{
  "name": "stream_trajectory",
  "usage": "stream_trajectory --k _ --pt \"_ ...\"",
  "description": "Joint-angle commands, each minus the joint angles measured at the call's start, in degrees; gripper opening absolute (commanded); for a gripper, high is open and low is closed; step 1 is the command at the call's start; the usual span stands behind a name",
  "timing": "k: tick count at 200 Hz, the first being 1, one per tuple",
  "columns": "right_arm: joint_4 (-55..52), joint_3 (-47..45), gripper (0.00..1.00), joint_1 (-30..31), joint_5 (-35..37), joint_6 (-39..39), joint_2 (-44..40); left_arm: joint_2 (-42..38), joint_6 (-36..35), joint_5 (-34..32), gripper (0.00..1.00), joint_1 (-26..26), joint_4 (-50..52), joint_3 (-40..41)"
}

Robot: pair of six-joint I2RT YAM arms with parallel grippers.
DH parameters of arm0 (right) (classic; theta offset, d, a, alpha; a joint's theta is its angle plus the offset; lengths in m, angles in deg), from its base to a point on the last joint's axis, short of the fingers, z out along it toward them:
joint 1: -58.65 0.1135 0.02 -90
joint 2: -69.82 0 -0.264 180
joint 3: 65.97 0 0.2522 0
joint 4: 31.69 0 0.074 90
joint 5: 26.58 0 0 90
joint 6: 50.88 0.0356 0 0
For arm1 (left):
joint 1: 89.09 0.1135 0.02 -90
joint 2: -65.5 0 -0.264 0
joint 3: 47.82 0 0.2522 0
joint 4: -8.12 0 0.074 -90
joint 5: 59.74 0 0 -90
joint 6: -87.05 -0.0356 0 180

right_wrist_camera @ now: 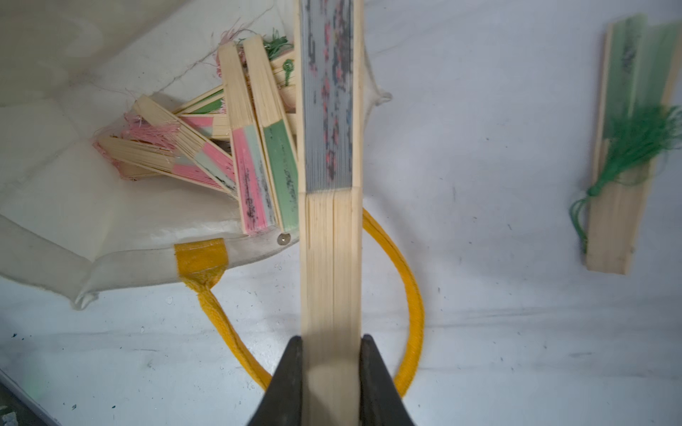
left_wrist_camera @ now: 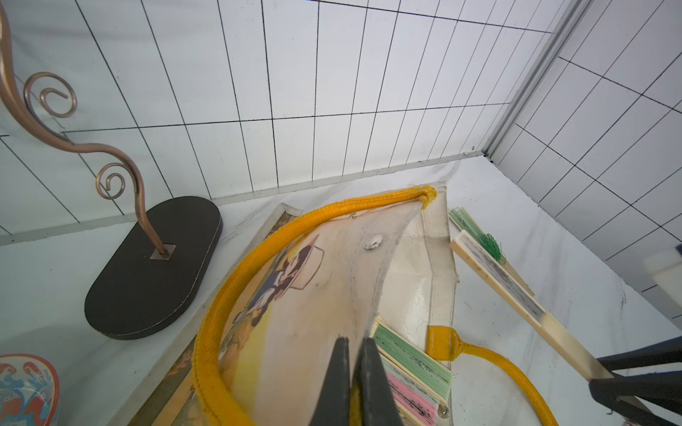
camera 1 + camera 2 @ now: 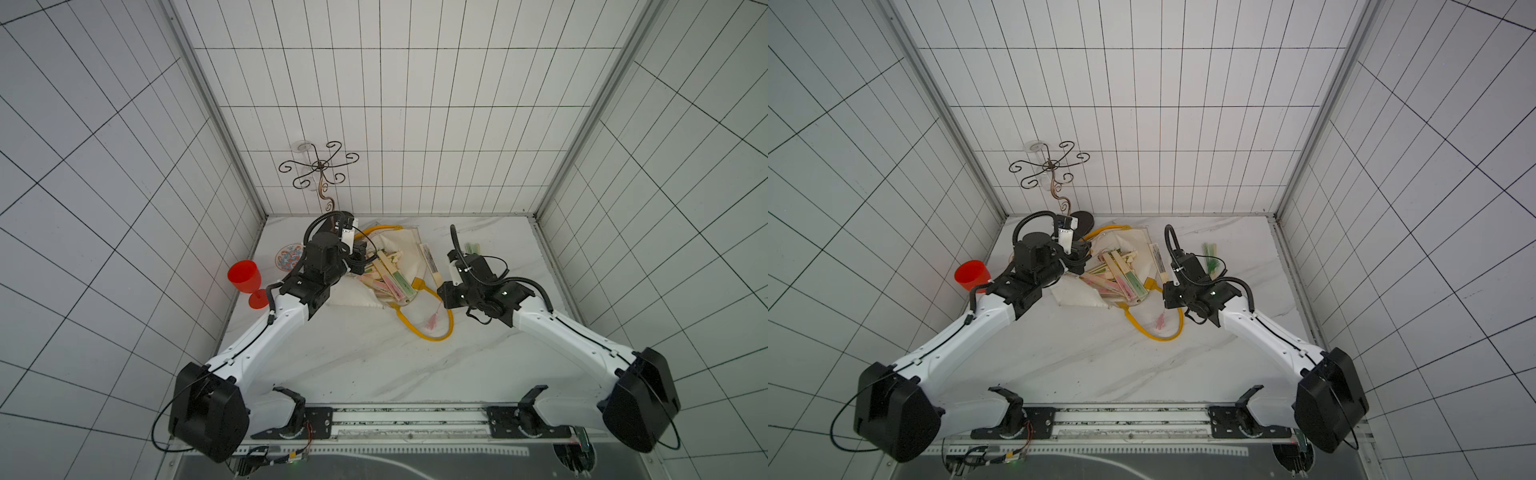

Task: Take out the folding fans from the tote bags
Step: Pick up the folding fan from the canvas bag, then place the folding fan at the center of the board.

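Observation:
The cream tote bag [image 3: 401, 243] [image 3: 1133, 245] lies on the marble table with its mouth toward my right arm. My left gripper [image 2: 354, 341] [image 3: 360, 253] is shut on the bag's upper cloth edge and holds it raised. Several closed folding fans [image 1: 251, 166] [image 3: 390, 278] with pink and green paper lie inside the mouth. My right gripper [image 1: 331, 341] [image 3: 444, 289] is shut on the bamboo end of a dark-printed fan [image 1: 328, 110] [image 3: 430, 259], which points over the bag's rim. A green fan [image 1: 623, 166] [image 3: 1210, 253] with a green tassel lies on the table beyond the bag.
The bag's yellow handle loop [image 3: 432, 328] lies on the table with a pink tassel [image 3: 434, 322] inside it. A red goblet [image 3: 245, 278] and a patterned dish [image 3: 286, 255] stand at the left. A scrolled metal stand [image 3: 320, 166] on a dark oval base [image 2: 155, 265] is behind the bag.

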Motion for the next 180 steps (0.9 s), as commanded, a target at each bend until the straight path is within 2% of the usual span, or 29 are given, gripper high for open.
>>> stream_trajectory --k 1,44,95,150,180 --pt "-3.6 -3.9 0.00 -4.6 1.6 1.1 -3.9 -0.5 1.8 -0.3 0.00 0.5 -1.8 -1.8" --pt "-4.0 -2.4 0.00 -17.0 3.1 -0.4 -4.8 -0.7 1.4 1.7 0.00 0.5 -1.8 -1.7" --pt "-1.4 6.5 0.00 -28.2 9.5 -4.6 6.2 -0.6 1.0 2.4 0.00 0.5 -2.0 -1.1" --pt "-0.9 13.7 0.00 -38.2 5.4 -8.8 20.0 -1.2 1.1 3.1 0.00 0.5 -2.6 -0.2" --pt "-2.1 16.4 0.00 -41.4 3.1 -11.6 25.8 -0.9 1.1 3.3 0.00 0.5 -2.8 -0.1"
